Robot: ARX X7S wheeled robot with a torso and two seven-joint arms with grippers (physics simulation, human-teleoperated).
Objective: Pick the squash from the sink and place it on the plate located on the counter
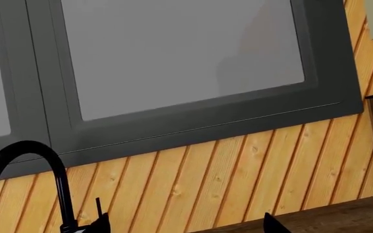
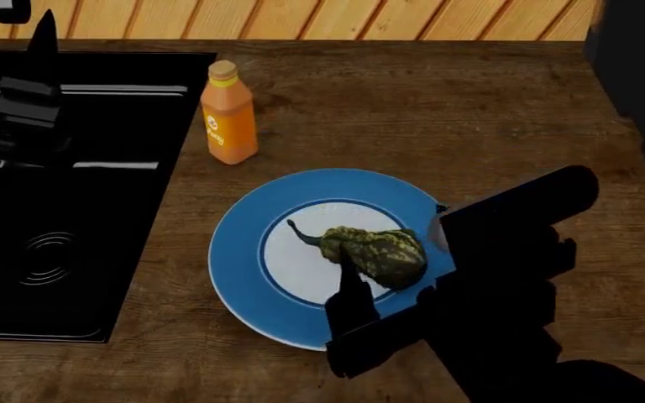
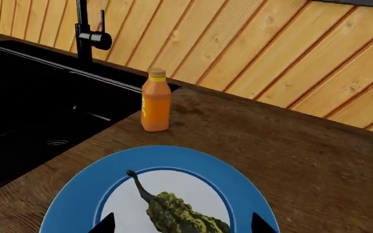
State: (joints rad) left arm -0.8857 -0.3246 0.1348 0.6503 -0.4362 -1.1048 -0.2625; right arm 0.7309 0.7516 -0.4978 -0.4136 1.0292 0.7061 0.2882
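Nearest me, my right gripper [image 2: 395, 290] sits over the plate [image 2: 238, 269], its jaws spread apart on either side of the squash [image 2: 376, 250], which lies on the white centre. The plate rests on the counter [image 2: 435, 117]. Beyond stands an orange bottle [image 2: 228, 113], beside the sink [image 2: 54, 201]. My left gripper is open and empty.

Squash [image 2: 376, 250] on plate [image 2: 244, 277] on counter [image 2: 435, 117] — sink [image 2: 65, 193] left, bottle [image 2: 228, 113] between, behind plate.
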